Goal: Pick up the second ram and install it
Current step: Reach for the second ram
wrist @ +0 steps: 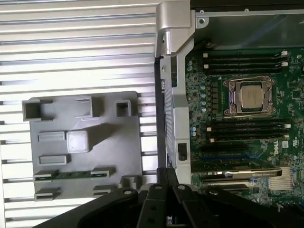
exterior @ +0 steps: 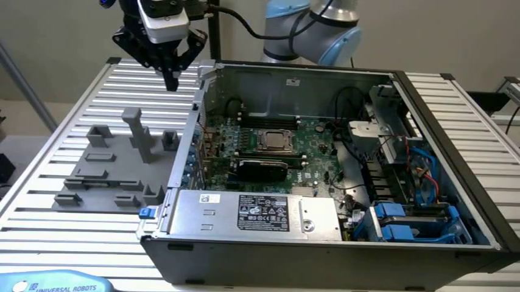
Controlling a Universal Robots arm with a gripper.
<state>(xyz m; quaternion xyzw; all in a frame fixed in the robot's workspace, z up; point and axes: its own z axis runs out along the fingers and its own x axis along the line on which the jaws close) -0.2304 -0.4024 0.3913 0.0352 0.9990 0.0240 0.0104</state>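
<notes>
Live at the slatted worktop (exterior: 57, 140): the gripper (exterior: 170, 84) is seen hanging high above the slats, just outside the far corner of the open computer case (exterior: 268, 91) on the exterior view's left. Its fingers are pressed together at the tips, and nothing is carried between them.

The memory stick (wrist: 73, 175) is found in the wrist view, a thin green strip standing on its edge in the grey holder tray (wrist: 95, 137) and caught between small clips at each end. It is untouched and not yet lifted. In the exterior view the stick itself cannot be picked out among the blocks of the tray.

Now the relation that matters. The stick lies well below the gripper and off to the tray side, away from the case wall. Seen from the exterior camera, that places it down and toward the near edge of the tray. The stick's long axis runs along the worktop slats. That is also parallel to the black memory slots (wrist: 242, 128) on the green circuit board (wrist: 209, 95), either side of the processor chip (wrist: 250, 95).

Whether any slot is already filled cannot be told here. The gripper and the stick are judged well apart, with the pick-up not begun.
</notes>
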